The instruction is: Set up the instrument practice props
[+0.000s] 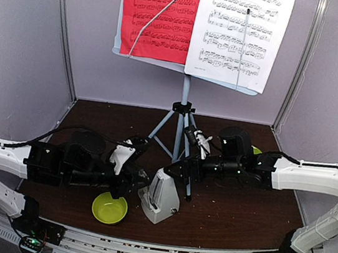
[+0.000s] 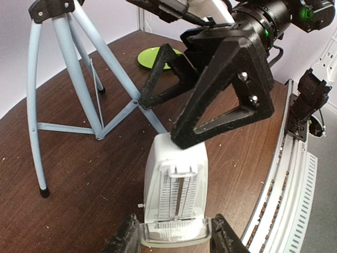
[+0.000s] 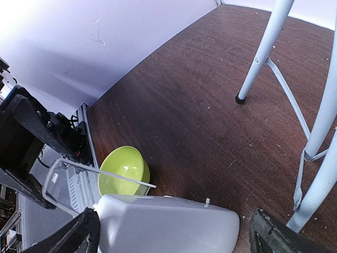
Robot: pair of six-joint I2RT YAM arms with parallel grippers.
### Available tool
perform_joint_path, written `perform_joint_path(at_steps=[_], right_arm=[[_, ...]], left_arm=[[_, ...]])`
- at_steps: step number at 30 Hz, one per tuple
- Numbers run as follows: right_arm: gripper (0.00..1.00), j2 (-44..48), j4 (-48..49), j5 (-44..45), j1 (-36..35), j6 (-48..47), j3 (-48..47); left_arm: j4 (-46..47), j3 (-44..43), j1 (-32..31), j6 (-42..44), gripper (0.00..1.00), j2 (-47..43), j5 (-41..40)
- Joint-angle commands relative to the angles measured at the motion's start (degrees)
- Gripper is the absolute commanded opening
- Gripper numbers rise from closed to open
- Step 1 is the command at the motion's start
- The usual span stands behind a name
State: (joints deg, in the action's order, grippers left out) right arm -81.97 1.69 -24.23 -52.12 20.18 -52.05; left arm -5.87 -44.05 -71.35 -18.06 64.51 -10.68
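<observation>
Music stand up at desk rear with red sheet and white sheet on it, judged done; metronome stands before its legs, clear front cover gripped by left claw, right claw spread open around its top, so placement looks unfinished.

The music stand is pale blue and stands upright on three spread legs at the back of the brown table. Two sheets of printed music lean side by side on its high desk, the red sheet left and the white sheet right, each under a thin wire arm. The metronome, a small pale-grey pyramid, stands upright just in front of the legs, with its clear front cover open and its scale showing.
</observation>
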Motion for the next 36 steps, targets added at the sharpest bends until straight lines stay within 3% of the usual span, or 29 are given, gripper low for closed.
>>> perform_joint_path(at_steps=[1, 6, 11, 20, 26, 31, 36], right_arm=[[0.98, -2.58, -15.22, 5.61, 0.43, -2.35, 2.38], [0.98, -2.99, -14.70, 5.26, 0.27, -2.12, 1.69], [0.99, -3.15, -14.59, 5.16, 0.01, -1.99, 1.28], [0.99, -2.92, -14.55, 5.11, -0.35, -1.25, 0.88], [0.99, -3.26, -15.37, 5.50, -0.46, -1.73, 0.12], [1.00, -3.37, -15.48, 5.73, -0.44, -1.77, -0.20], [1.00, -3.37, -15.61, 6.18, -0.52, -1.68, -0.33]], left_arm=[[-2.47, -3.27, 1.83, -2.13, 0.00, -3.02, -2.84], [-12.86, -7.71, 9.16, -4.52, 0.00, -5.45, -4.11], [-24.25, -11.71, 21.04, -7.75, 0.00, -6.73, -3.21], [-48.00, -23.61, 38.80, -7.15, 0.00, 5.63, -0.17], [-49.15, -27.40, 43.99, -5.50, 0.04, 12.77, 3.39], [-45.28, -27.86, 44.26, -5.97, 0.11, 18.93, 8.54], [-42.66, -27.36, 44.28, -6.06, 0.14, 23.55, 8.81]])
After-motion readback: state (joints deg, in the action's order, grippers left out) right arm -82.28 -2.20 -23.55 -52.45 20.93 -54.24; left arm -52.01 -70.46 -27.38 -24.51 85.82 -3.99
